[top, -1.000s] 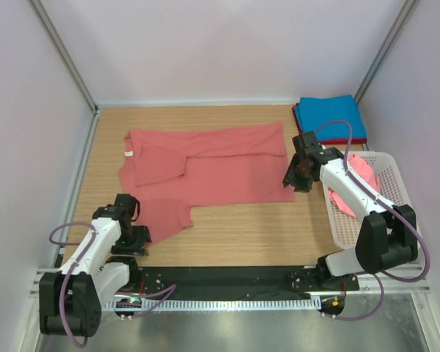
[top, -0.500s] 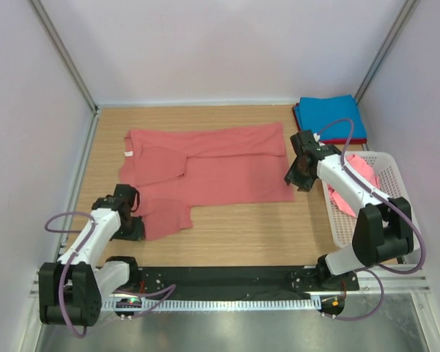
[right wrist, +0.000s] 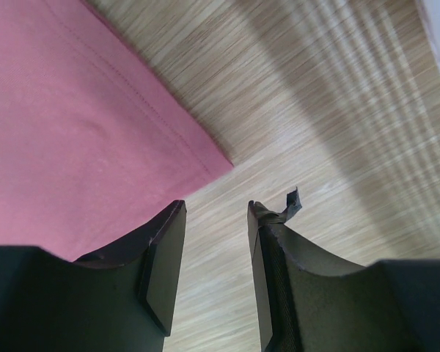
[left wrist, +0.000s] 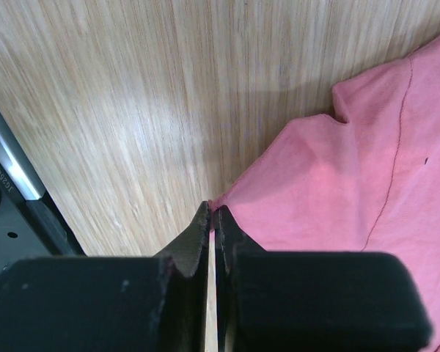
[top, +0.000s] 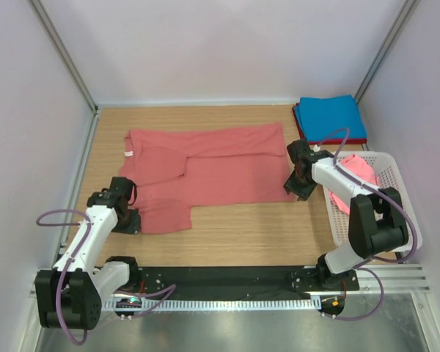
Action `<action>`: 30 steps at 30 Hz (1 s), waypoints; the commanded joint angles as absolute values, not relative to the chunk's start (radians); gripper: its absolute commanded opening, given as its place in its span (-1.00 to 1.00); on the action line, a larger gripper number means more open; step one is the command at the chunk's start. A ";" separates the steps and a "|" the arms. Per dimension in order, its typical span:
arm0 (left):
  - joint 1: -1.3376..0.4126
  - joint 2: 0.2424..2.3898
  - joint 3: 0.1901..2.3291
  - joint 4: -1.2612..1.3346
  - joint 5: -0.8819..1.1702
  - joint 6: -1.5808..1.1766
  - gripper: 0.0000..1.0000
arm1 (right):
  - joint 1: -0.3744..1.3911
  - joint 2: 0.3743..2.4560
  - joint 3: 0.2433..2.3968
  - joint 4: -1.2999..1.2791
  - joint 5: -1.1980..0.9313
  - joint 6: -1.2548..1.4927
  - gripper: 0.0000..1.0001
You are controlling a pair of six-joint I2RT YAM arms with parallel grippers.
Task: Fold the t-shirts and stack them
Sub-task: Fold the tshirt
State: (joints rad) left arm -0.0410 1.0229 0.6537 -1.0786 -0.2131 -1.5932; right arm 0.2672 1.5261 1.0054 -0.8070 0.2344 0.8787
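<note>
Top external | salmon-red t-shirt (top: 227,169) lies left-right, collar left | left jaws pinch sleeve (top: 165,214) | right jaws half-open, empty

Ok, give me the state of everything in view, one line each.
salmon-red t-shirt, lying flat, partly folded.
blue t-shirt, folded, top of the stack.
dark red t-shirt, folded, under the blue.
pink t-shirt, crumpled in the white basket.
white basket, upright.
left claw, shut at the sleeve corner.
right claw, open over the hem corner.
</note>
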 commanded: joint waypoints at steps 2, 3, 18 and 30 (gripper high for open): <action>-0.040 1.014 0.696 -1.115 -0.252 -1.612 -1.00 | 0.270 1.586 1.005 -0.730 0.285 0.943 -0.07; -0.038 1.015 0.699 -1.115 -0.252 -1.612 -0.99 | 0.268 1.597 1.009 -0.729 0.308 0.943 -0.08; -0.040 1.052 0.758 -1.088 -0.249 -1.598 -0.99 | 0.270 1.703 0.983 -0.666 0.347 1.003 -0.24; -0.040 1.133 0.899 -1.054 -0.321 -1.531 -0.99 | 0.271 1.689 1.098 -0.712 0.388 0.911 -0.98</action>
